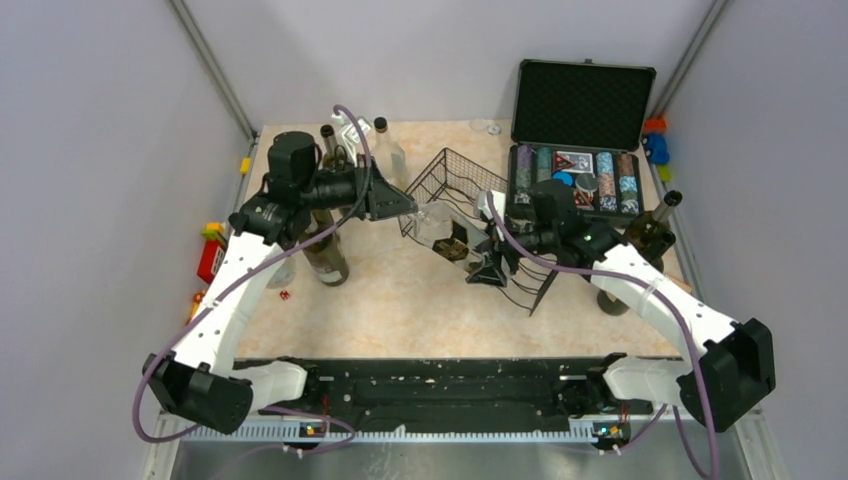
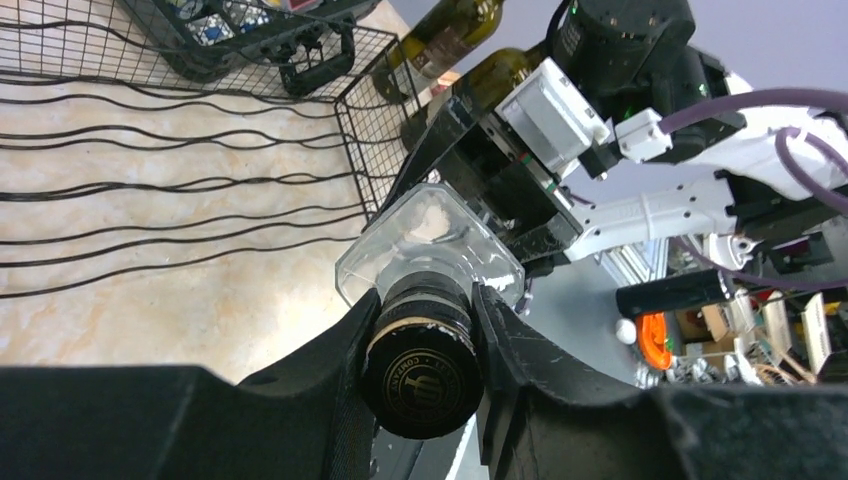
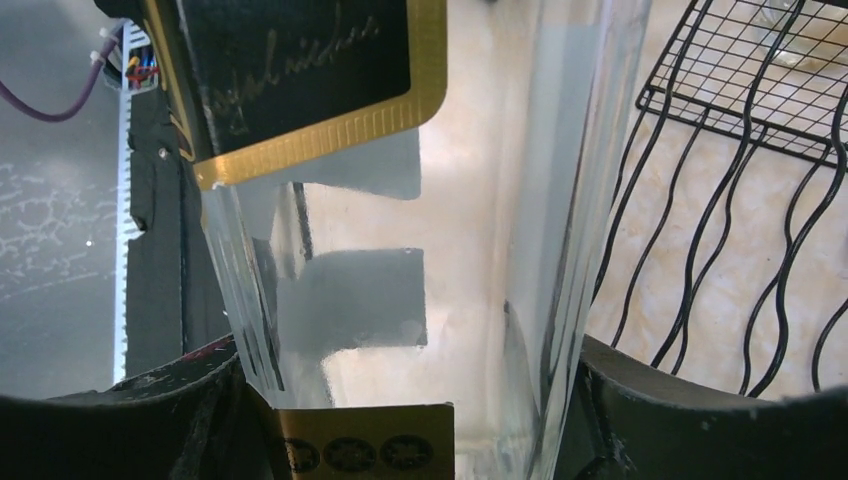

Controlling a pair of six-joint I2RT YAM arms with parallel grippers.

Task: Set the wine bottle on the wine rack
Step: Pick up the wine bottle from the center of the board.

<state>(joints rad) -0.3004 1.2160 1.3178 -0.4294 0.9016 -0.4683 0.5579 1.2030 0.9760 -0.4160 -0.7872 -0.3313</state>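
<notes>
The beige marbled table [image 1: 400, 310] in front of me is carrying the black wire wine rack [image 1: 455, 172] near its middle. An open black poker-chip case [image 1: 585, 100] is sitting at the far right corner, just beside the rack. On my left a dark wine bottle [image 1: 327, 258] is standing upright, a clear bottle and a dark one are standing behind it, and another dark bottle [image 1: 652, 232] is standing near the right edge.

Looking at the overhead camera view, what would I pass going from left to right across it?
red toy block → standing dark wine bottle → left gripper → clear bottle whose cap it grips → open chip case → another dark bottle
</notes>
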